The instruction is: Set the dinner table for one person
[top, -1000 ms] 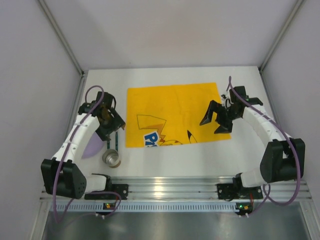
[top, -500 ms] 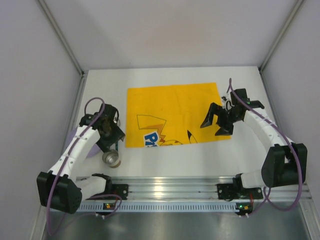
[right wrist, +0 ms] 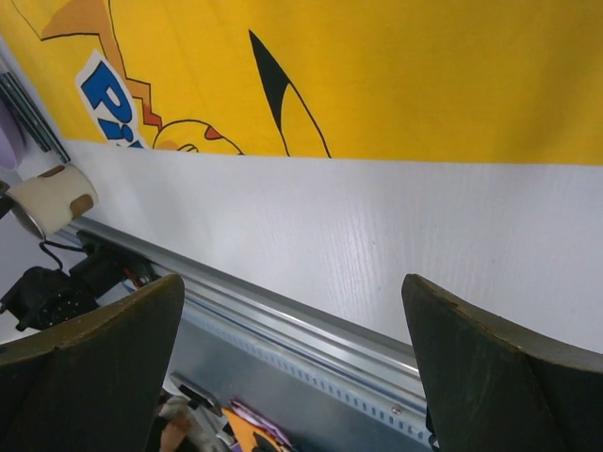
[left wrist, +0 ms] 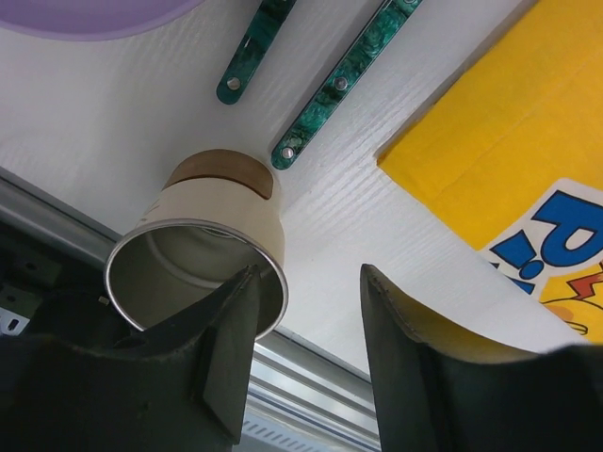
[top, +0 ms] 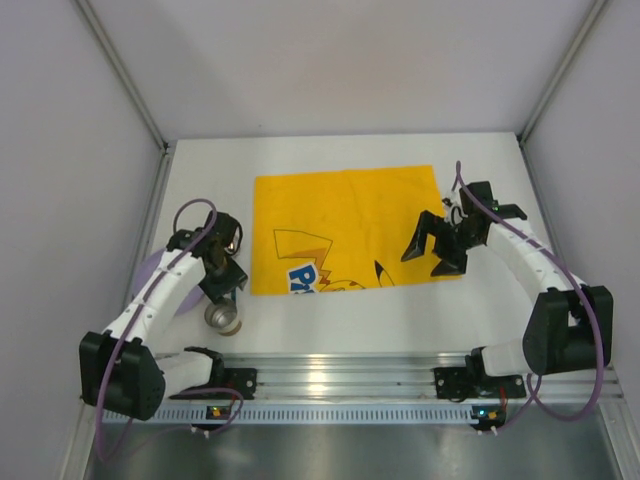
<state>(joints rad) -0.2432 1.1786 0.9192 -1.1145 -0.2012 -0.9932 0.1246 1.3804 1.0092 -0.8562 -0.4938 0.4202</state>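
My left claw [left wrist: 309,273] hangs low over the near left corner of the table [top: 350,310], jaws about half apart with part of the cup's rim and bare white top between them. One finger [left wrist: 231,348] overlaps the rim of the cup [left wrist: 212,235], which stands upright, mouth up. Two green handles [left wrist: 344,80] and a purple plate [left wrist: 85,14] lie just beyond it. My right claw [top: 432,252] hovers wide open, holding nothing, at the right edge of the mat [top: 340,210] spread mid-table
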